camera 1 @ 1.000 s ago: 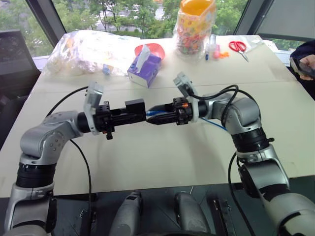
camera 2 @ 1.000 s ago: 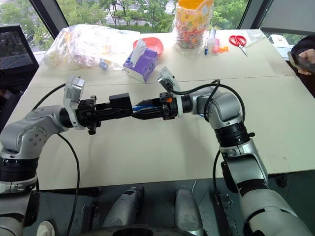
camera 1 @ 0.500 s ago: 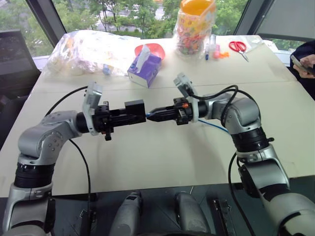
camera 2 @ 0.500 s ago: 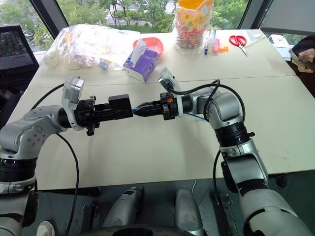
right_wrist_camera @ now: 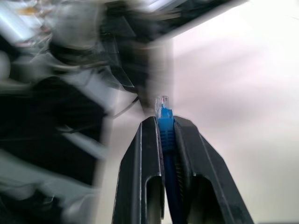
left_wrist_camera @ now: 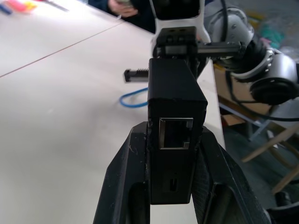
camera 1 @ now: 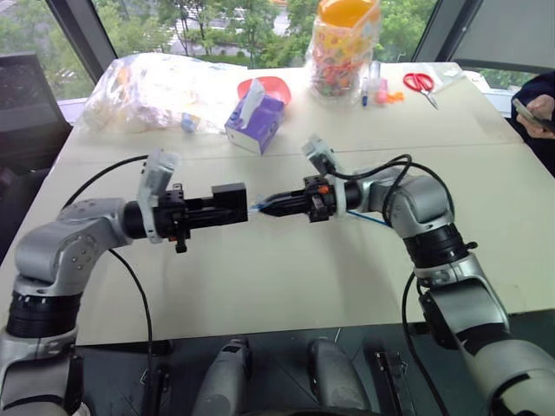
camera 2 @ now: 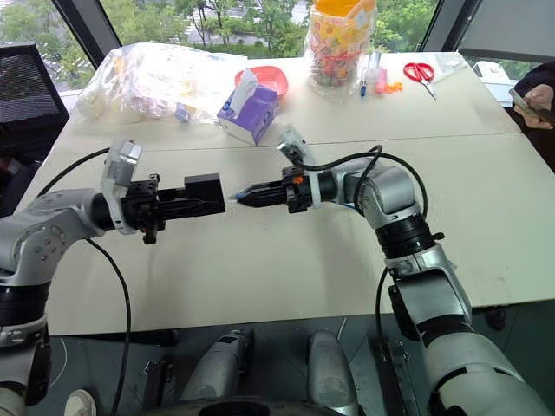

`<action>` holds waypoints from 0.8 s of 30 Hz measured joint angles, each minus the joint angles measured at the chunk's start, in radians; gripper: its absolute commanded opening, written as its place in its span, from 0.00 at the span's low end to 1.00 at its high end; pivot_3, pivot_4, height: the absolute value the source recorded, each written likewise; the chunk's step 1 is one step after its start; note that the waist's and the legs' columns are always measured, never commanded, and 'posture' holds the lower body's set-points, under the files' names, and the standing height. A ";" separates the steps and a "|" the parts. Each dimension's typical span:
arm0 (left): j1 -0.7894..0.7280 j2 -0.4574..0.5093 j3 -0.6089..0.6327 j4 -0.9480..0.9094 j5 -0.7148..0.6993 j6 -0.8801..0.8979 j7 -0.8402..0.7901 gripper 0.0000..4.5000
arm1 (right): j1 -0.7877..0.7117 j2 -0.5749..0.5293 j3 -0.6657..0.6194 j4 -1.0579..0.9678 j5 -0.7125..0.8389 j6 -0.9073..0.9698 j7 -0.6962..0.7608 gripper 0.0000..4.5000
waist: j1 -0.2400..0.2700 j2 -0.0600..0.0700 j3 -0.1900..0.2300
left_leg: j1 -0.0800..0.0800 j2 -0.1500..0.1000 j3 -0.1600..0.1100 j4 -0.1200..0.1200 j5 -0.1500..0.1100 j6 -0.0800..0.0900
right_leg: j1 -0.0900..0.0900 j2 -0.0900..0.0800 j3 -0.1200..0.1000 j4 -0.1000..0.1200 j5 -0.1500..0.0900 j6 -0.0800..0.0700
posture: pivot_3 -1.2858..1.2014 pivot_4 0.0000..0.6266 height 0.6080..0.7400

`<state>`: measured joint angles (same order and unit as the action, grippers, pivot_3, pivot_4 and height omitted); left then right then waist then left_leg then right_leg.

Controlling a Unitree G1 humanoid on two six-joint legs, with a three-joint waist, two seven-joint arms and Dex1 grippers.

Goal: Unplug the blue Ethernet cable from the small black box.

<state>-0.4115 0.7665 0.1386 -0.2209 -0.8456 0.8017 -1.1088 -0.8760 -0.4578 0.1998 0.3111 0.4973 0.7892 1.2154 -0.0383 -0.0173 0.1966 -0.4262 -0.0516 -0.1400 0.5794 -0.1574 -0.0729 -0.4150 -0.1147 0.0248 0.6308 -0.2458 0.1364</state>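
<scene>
White table (camera 1: 286, 269) in the eye views carries a purple tissue box (camera 1: 254, 121), candy jar (camera 1: 344, 48) and scissors (camera 1: 420, 83) along the top, well behind both arms. At centre, the left gripper (camera 1: 227, 204) clamps the box (camera 1: 229, 199), its port apart from the right gripper (camera 1: 264, 207).

Left wrist view: the box's port (left_wrist_camera: 175, 133) gapes empty at centre; right wrist view: fingers (right_wrist_camera: 149, 158) pinch the cable (right_wrist_camera: 165, 140), clear plug upward.

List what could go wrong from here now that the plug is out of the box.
1. The right gripper pinches the blue cable only just behind its clear plug, so it might slip out.
2. The black box is clamped in the left gripper above the table; a loosened grip could drop it.
3. The plug tip sits near the box and may bump it.
</scene>
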 measured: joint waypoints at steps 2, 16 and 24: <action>0.007 0.007 0.008 0.000 -0.008 0.003 0.000 0.12 | 0.000 -0.024 -0.014 0.049 -0.022 -0.026 0.000 0.02 | -0.001 0.000 0.000 | 0.000 0.000 0.000 0.000 0.000 0.000 | 0.000 0.000 0.000 0.000 0.000 -0.001 | 0.52 0.24 0.91; -0.032 -0.207 -0.117 0.178 0.315 -0.359 0.156 0.12 | -0.083 0.024 -0.088 0.577 -0.381 -0.564 -0.593 0.02 | -0.003 0.000 0.000 | 0.001 0.000 0.001 0.001 0.001 0.000 | 0.001 0.000 0.000 0.000 0.001 0.000 | 0.52 0.24 0.91; -0.112 -0.363 -0.224 0.366 0.486 -0.582 0.176 0.12 | -0.135 0.078 -0.145 0.745 -0.439 -0.651 -0.772 0.49 | -0.009 0.000 0.000 | 0.001 0.000 0.001 0.000 0.001 0.000 | 0.001 0.000 0.000 0.001 0.002 0.001 | 0.52 0.24 0.91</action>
<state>-0.5237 0.4031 -0.0857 0.1446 -0.3594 0.2194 -0.9328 -1.0107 -0.3795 0.0551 1.0557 0.0582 0.1385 0.4435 -0.0471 -0.0171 0.1964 -0.4247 -0.0517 -0.1394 0.5796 -0.1566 -0.0732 -0.4137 -0.1145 0.0251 0.6315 -0.2441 0.1373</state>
